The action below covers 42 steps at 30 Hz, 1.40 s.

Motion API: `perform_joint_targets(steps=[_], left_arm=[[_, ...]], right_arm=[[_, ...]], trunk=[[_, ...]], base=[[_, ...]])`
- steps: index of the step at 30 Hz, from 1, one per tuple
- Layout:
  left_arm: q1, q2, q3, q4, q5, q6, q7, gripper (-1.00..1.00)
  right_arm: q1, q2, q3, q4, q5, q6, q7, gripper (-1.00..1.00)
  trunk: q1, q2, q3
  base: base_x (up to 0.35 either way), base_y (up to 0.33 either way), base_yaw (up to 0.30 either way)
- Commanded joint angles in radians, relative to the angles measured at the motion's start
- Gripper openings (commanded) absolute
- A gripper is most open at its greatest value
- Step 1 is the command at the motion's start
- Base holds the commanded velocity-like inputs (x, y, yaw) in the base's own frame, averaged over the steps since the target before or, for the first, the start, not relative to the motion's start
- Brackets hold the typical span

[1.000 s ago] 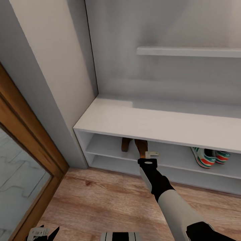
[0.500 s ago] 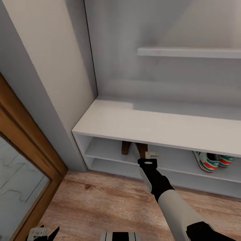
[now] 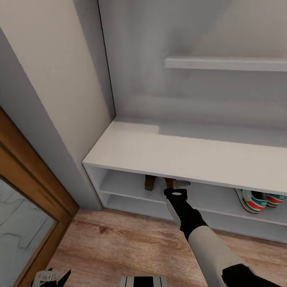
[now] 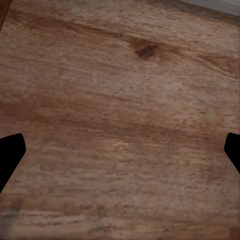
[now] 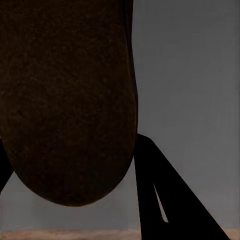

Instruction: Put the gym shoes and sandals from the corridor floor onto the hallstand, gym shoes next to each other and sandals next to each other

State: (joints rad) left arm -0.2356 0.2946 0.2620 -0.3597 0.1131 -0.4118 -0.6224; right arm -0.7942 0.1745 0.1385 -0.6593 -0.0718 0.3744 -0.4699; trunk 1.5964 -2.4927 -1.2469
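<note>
The hallstand (image 3: 179, 153) is a low white bench with two open shelf levels. One brown sandal (image 3: 150, 182) rests on its upper shelf at the left. Right beside it, my right gripper (image 3: 175, 185) reaches under the bench top, shut on the other sandal (image 5: 65, 100). The right wrist view looks at this sandal's dark brown sole, with a black finger (image 5: 152, 200) against its edge. The two gym shoes (image 3: 252, 200) (image 3: 274, 199) stand side by side on the same shelf, far right. My left gripper (image 3: 50, 277) hangs open over the corridor floor (image 4: 120, 100).
A wooden door frame (image 3: 28, 171) with a glass panel (image 3: 16, 239) stands at the left, next to a wall corner (image 3: 59, 79). A floating white shelf (image 3: 223, 63) hangs above the bench. Wood-plank floor (image 3: 119, 243) lies in front of the hallstand.
The view has shifted, with the hallstand now lower and closer. My right gripper and its sandal sit deeper under the bench top, so less of the sandal shows. The left arm is unchanged.
</note>
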Motion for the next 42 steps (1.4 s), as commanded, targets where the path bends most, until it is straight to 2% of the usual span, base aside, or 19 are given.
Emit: perform_joint_targets(steps=[1,6,22,24,42], left_arm=[[-0.001,0.000,0.004,0.001,0.008,0.002,-0.010,1.00],[-0.001,0.000,0.003,0.001,0.009,0.002,-0.010,1.00],[-0.001,0.000,0.003,0.001,0.010,0.002,-0.010,1.00],[-0.001,0.000,0.003,0.001,0.010,0.002,-0.010,1.00],[-0.001,0.000,0.002,0.001,0.010,0.002,-0.010,1.00]], right_arm=[[0.000,0.000,0.003,-0.002,-0.011,0.003,-0.009,-1.00],[0.000,0.000,0.004,0.001,-0.011,0.004,-0.009,-1.00],[0.000,0.000,0.004,0.001,-0.011,0.004,-0.009,-1.00],[0.000,0.000,0.004,0.002,-0.011,0.004,-0.009,-1.00],[0.000,0.000,0.004,0.003,-0.011,0.004,-0.009,-1.00]], trunk=[[0.000,0.000,-0.001],[0.005,-0.008,-0.016],[0.005,-0.008,-0.019],[0.006,-0.008,-0.027],[0.006,-0.008,-0.027]], base=[[0.003,0.000,0.000],[0.001,0.000,0.000],[0.000,0.000,0.000],[0.000,0.000,0.000],[0.029,0.015,0.000]])
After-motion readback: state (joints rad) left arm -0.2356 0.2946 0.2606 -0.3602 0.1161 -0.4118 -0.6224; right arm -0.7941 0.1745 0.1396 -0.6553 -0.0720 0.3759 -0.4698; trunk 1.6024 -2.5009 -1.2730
